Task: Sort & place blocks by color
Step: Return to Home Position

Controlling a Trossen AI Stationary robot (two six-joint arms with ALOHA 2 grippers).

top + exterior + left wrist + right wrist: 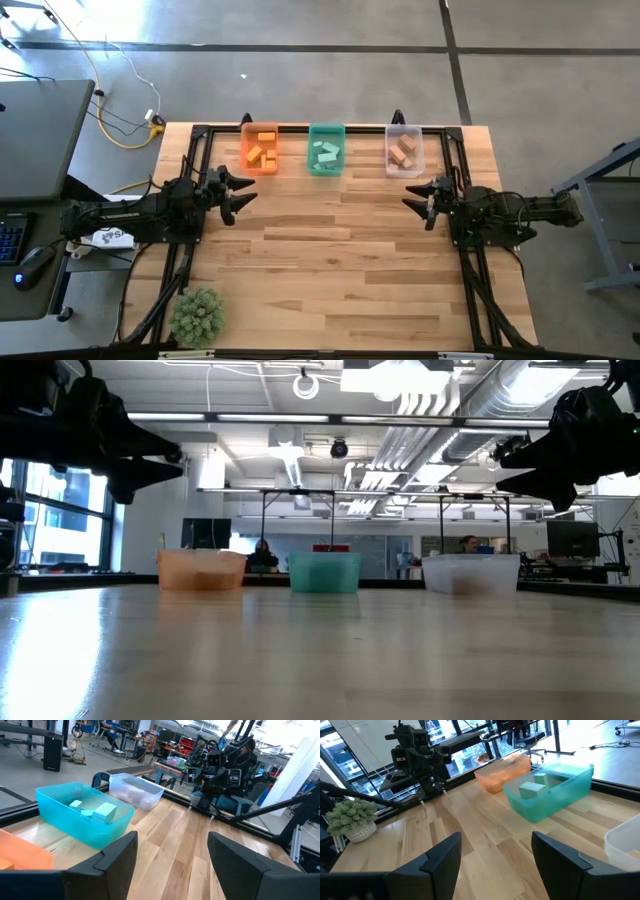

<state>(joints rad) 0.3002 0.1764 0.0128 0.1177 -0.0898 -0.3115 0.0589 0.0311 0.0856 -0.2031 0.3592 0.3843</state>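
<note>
Three bins stand in a row at the table's far edge. The orange bin (260, 149) holds orange blocks (263, 151), the green bin (326, 150) teal blocks (104, 812), the clear bin (404, 151) tan blocks (403, 152). My left gripper (243, 195) hovers open above the table's left side, fingers level, nothing between them. My right gripper (412, 196) hovers open above the right side, likewise with nothing between its fingers. The two grippers face each other across the table.
A small potted green plant (196, 315) sits at the near left corner. A black frame (200, 135) runs along the table's edges. The wooden tabletop (330, 260) stretches between the arms and the near edge. A desk with a laptop (30, 130) stands left of the table.
</note>
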